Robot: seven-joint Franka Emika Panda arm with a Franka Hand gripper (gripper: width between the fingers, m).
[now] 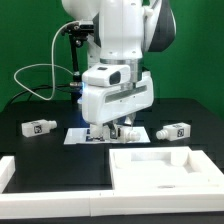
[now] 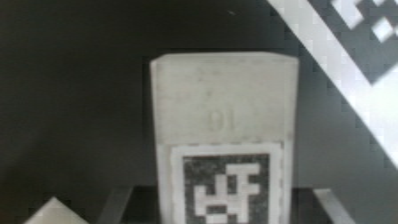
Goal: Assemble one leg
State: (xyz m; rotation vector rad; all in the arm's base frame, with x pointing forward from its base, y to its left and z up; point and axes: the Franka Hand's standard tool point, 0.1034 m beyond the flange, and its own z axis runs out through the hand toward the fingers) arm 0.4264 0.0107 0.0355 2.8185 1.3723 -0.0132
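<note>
In the wrist view a leg (image 2: 222,110), a short white peg with a black-and-white tag, fills the middle. It stands between the two dark fingers (image 2: 139,203), which sit against its sides. My gripper (image 2: 228,203) is shut on it. In the exterior view the gripper (image 1: 120,129) is low over the black table, just behind the large white panel, and the held leg (image 1: 129,130) is partly hidden by a finger. Another leg (image 1: 40,127) lies at the exterior view's left and a third (image 1: 172,131) at its right.
The large flat white panel with raised rim (image 1: 160,172) lies in front at the exterior view's right. A white rim piece (image 1: 12,172) runs along the front left. The marker board (image 1: 82,134) lies under the hand and also shows in the wrist view (image 2: 347,55).
</note>
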